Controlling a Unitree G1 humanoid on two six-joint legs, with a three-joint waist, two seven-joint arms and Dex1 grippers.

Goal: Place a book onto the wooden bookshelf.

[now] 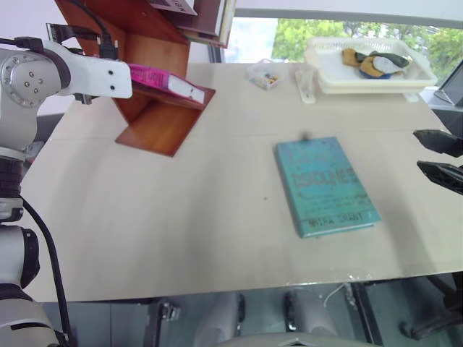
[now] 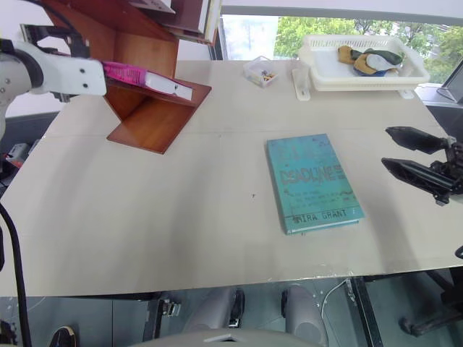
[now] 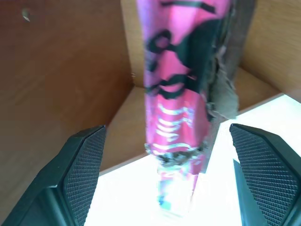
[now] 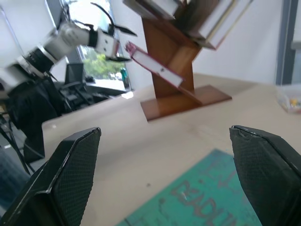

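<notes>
While the table (image 1: pixel 181 231) spreads pale and wide across both eye views, the bookshelf (image 1: pixel 155 108) stands at its far left corner, a reddish-brown unit of flat boards set at a slant, with other books leaning in its upper compartment. On its lower sloping board lies the pink book (image 1: pixel 165 79), white page edges facing the table's middle; the left wrist view shows its pink cover with black lettering running away into the wooden corner, its near end worn and frayed.

At the table's far right sits a white tray (image 1: pixel 416 76) with a few small dark and yellow things in it, and a clip-like white piece lies just beside its left end. Near the table's centre, well apart from the shelf, lies a teal book (image 1: pixel 325 184), flat, cover up. Between shelf and tray rests a small clear box (image 1: pixel 264 74) with coloured bits inside.

The left gripper (image 3: pixel 167 176) is at the shelf, its fingers (image 3: pixel 87 165) spread wide on either side of the pink book's near end, with a gap between each pad and the cover. The right gripper (image 2: pixel 412 155) hangs over the table's right edge, just beside the teal book, jaws apart and holding nothing.
</notes>
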